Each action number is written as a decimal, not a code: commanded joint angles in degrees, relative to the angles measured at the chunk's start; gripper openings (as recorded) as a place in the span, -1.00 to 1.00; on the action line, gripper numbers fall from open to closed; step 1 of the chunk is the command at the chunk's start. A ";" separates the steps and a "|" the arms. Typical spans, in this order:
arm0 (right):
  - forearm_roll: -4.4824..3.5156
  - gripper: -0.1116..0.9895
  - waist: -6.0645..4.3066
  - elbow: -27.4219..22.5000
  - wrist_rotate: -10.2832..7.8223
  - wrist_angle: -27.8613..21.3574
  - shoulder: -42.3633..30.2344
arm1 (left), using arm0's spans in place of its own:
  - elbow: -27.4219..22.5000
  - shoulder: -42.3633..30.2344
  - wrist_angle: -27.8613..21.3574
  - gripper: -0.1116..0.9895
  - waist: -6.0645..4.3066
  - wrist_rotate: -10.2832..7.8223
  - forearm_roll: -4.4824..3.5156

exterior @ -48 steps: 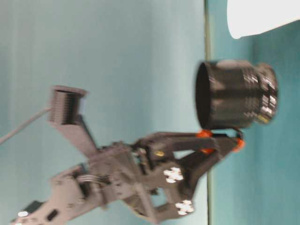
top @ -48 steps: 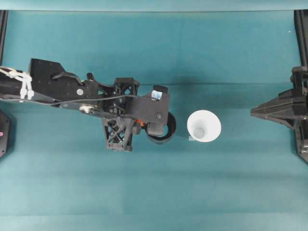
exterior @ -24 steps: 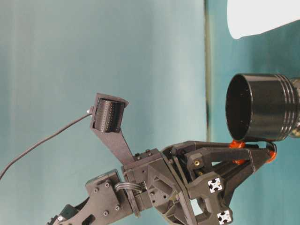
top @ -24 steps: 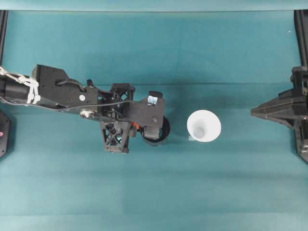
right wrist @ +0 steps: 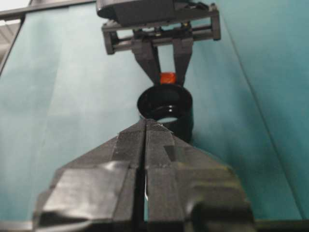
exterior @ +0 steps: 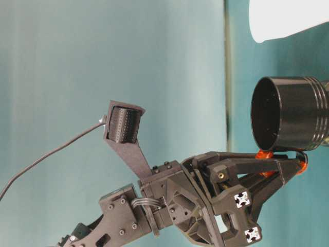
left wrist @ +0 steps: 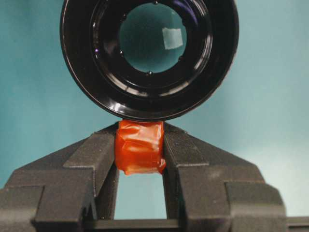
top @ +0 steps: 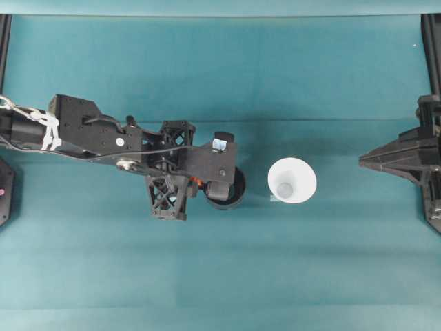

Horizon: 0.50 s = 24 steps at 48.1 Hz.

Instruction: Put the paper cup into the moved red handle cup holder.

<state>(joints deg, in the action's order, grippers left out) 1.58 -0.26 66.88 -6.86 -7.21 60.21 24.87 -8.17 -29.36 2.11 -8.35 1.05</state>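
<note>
We clamp left gripper (left wrist: 140, 154) fingers (left wrist: 91, 159) on red handle cup holder (left wrist: 149, 58) tab; we lower level onto bench (top: 207, 276), release gently. Right gripper (right wrist: 146, 126) fingers clenched, empty.

My left arm (top: 103, 138) is matte black with lattice-braced brackets, small silver screws and a thin black cable. White zip ties (top: 43, 127) bundle its wiring. My right gripper (right wrist: 146, 126) has black, tape-wrapped fingers.

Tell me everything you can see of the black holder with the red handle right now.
The glossy black round cup holder looks like smooth plastic, ribbed around its outer wall in the table-level view, with an open mouth facing up. Teal shows through its bottom. Its small red-orange handle tab is pinched between the left claw fingers. In the overhead view it sits left of the white paper cup, apart from it. Whether it rests on the table I cannot tell.
</note>
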 commanded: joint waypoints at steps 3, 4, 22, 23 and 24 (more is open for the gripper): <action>0.09 -0.99 -0.09 -0.70 -0.35 0.26 -0.35 | -0.35 0.35 0.44 -0.31 -0.09 0.09 0.18; 0.00 -0.99 -0.09 -0.70 -0.35 0.26 -0.35 | -0.26 0.35 0.53 -0.31 -0.09 0.09 0.18; 0.00 -0.99 0.00 -0.70 -0.35 0.26 -0.35 | -0.18 -0.26 1.05 -0.31 -0.18 0.00 0.18; 0.00 -0.99 -0.09 -0.70 -0.35 0.18 -0.35 | -0.18 -0.26 1.05 -0.31 -0.18 0.00 0.18; 0.00 -0.99 -0.09 -0.70 -0.35 0.26 -0.35 | -0.09 -0.26 1.14 -0.31 -0.26 -0.09 0.18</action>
<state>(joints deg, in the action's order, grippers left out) 1.58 -0.26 66.88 -6.86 -7.21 60.29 24.96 -8.70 -28.65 2.11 -8.35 1.05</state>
